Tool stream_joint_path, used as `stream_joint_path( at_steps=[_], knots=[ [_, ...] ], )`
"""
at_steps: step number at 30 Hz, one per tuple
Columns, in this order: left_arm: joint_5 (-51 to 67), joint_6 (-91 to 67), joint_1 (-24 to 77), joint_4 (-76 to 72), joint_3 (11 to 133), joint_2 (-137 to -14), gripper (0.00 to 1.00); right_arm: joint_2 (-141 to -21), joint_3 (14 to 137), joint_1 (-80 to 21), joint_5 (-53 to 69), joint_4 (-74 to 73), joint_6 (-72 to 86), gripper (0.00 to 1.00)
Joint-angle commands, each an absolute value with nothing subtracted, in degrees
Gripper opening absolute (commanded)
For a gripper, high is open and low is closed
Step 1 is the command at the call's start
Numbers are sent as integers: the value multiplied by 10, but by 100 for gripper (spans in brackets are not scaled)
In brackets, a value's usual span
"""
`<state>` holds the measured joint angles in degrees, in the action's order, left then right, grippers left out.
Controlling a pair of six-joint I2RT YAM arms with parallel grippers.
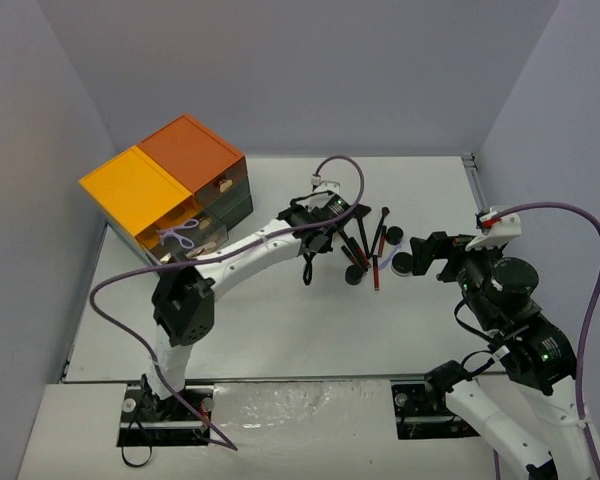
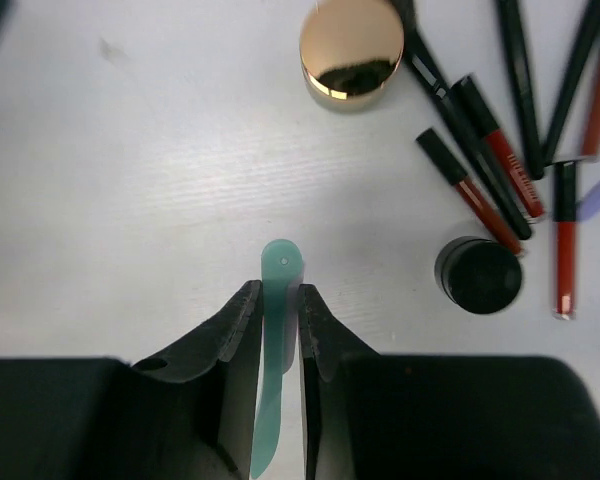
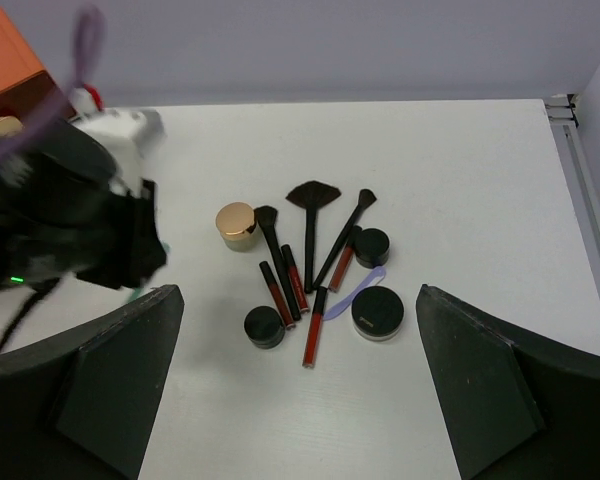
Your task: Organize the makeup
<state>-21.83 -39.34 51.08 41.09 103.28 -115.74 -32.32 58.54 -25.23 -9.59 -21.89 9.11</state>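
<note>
My left gripper (image 2: 280,290) is shut on a slim teal spatula (image 2: 281,262), held low over the table just left of the makeup pile; it also shows in the right wrist view. The pile holds a gold-lidded jar (image 2: 351,50), black-handled brushes (image 3: 310,215), red and black pencils (image 3: 314,325), round black compacts (image 3: 264,326) (image 3: 377,312) and a lavender spatula (image 3: 355,293). A lavender scissor-shaped curler (image 1: 180,236) lies at the cabinet's front. My right gripper (image 3: 298,292) is wide open and empty, raised to the right of the pile (image 1: 420,256).
The dark green drawer cabinet (image 1: 170,180) with orange and yellow tops stands at the back left. The left arm (image 3: 70,215) reaches across the table's left half. A wall runs along the back, and a metal rail (image 3: 580,150) lines the right edge.
</note>
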Motion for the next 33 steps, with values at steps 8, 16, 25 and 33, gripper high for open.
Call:
stream_joint_path(
  at_steps=[8,16,25,33],
  knots=[
    [-243,-159,384,534,1070,-868,0,-373,586,-257,-83,-163,117,100],
    [-151,-79,220,548,1007,-798,0,-397,587,-257,-65,-149,129,100],
    [-105,-66,160,525,944,-797,20,-408,585,-257,-72,-147,152,100],
    [-99,-78,156,519,951,-791,65,-470,589,-257,-100,-177,238,100]
  ],
)
